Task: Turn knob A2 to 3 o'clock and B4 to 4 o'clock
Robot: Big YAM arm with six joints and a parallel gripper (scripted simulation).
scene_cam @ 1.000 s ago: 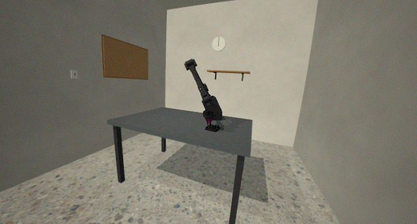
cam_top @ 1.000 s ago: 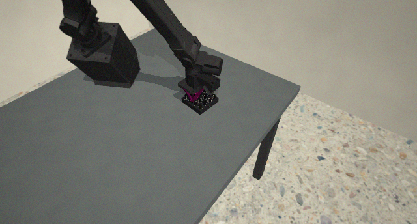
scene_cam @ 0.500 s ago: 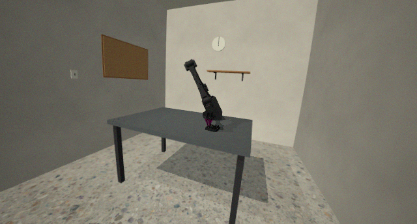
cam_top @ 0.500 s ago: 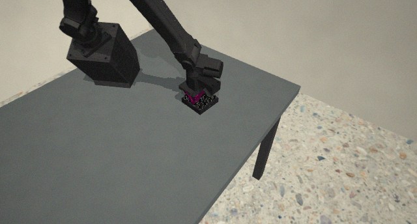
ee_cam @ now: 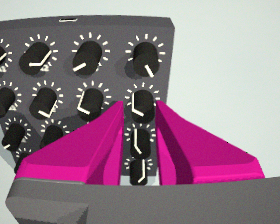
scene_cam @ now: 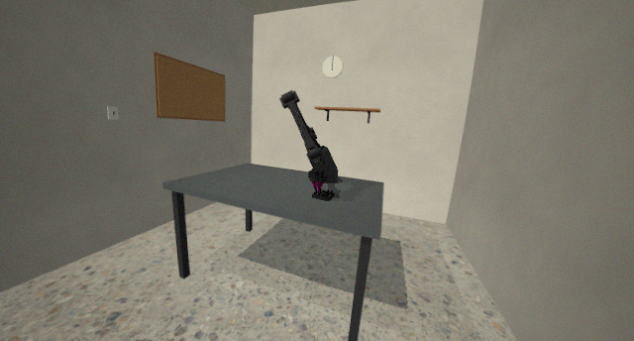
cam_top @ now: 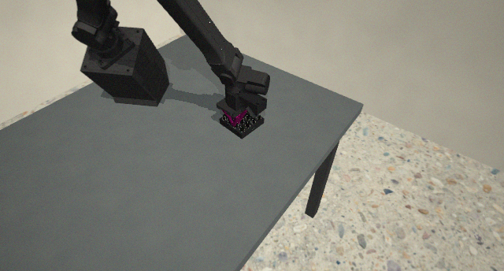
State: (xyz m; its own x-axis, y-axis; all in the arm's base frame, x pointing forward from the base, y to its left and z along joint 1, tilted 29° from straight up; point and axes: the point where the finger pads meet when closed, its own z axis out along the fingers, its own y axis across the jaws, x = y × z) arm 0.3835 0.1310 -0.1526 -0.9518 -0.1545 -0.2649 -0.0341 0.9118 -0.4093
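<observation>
The knob box stands on the table; its socket side is at the top in the wrist view. Knob A2 has its white line toward the right, about 3 o'clock. Knob B4 has its line toward the left and slightly rearward, about 10 o'clock. My gripper points down at the box, its magenta fingers a narrow gap apart, open. The tips show left and right of B4, with no clear grip; their exact height is unclear. The left finger hides part of rows C and D.
Knob A4 is rearward of B4, knob B3 stands left of the left fingertip, and knob C4 shows between the fingers. The table carries the arm's base block. The table's edge lies beyond the box.
</observation>
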